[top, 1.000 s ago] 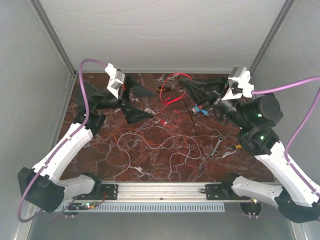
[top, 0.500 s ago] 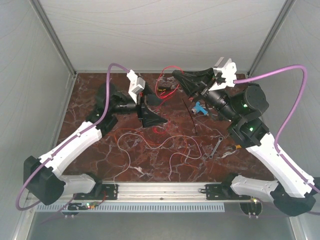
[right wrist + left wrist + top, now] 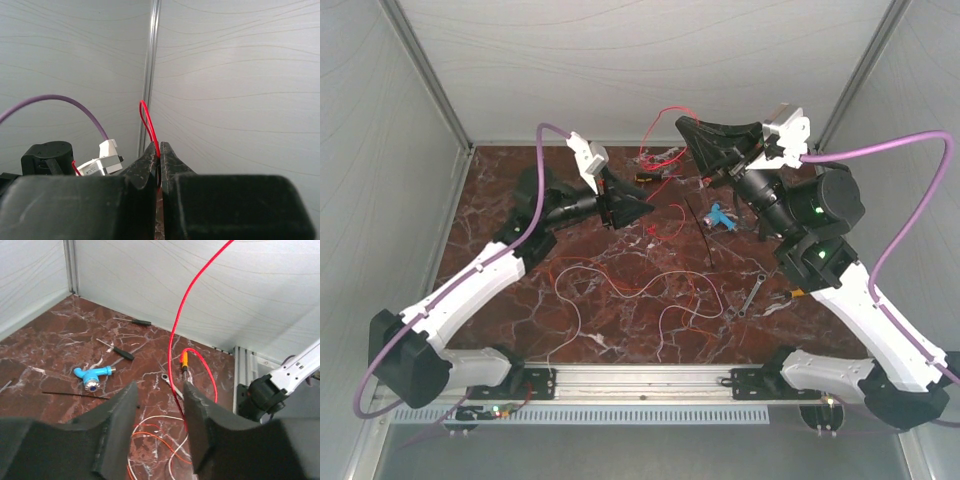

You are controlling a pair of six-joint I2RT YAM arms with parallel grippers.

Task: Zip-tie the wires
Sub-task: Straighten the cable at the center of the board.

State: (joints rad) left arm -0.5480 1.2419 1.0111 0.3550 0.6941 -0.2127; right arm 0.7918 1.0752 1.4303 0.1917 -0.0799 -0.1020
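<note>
Thin red, white and orange wires [image 3: 630, 288] sprawl in loose loops across the tabletop [image 3: 620, 340], one red strand lifted at the far side; the black zip tie [image 3: 700, 235] lies straight to their right.

Right wrist view: the red loop of the wires [image 3: 145, 125] vanishes at centre between the pressed-together fingers of the right hand [image 3: 160, 156], whose body blocks the lower frame. Left wrist view: a red strand exits the top edge, and the zip tie [image 3: 75, 394] runs behind the left hand [image 3: 160, 427] at lower left.

Left pincer [image 3: 648, 208] swung inward — right pincer [image 3: 683, 123] lifted wires [image 3: 171, 340].
</note>
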